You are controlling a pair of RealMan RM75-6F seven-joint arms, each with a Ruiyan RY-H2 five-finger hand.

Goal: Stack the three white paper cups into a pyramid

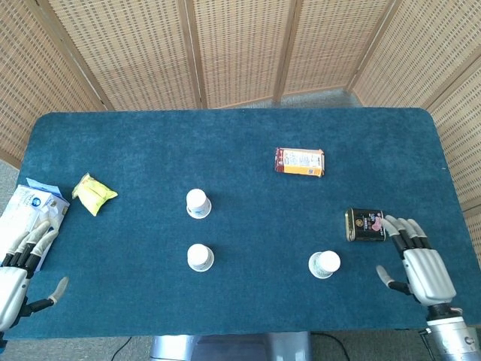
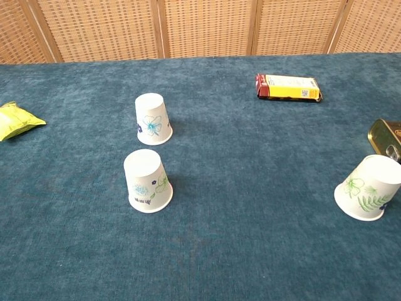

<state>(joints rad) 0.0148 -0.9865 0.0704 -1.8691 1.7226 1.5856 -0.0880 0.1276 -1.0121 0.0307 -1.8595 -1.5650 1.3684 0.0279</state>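
Three white paper cups stand upside down and apart on the blue table (image 1: 248,135). One cup (image 1: 198,203) (image 2: 153,118) is at centre left, a second cup (image 1: 200,257) (image 2: 148,180) is just in front of it, and a third cup (image 1: 324,264) (image 2: 369,187) is at the front right. My right hand (image 1: 417,263) is open with fingers spread, to the right of the third cup and apart from it. At the front left corner my left hand (image 1: 22,274) is open and holds nothing. Neither hand shows in the chest view.
A dark tin (image 1: 365,224) (image 2: 385,138) lies just left of my right hand's fingertips. A red and yellow snack box (image 1: 300,162) (image 2: 288,87) lies further back. A yellow packet (image 1: 93,193) (image 2: 15,120) and a tissue pack (image 1: 30,212) sit at the left.
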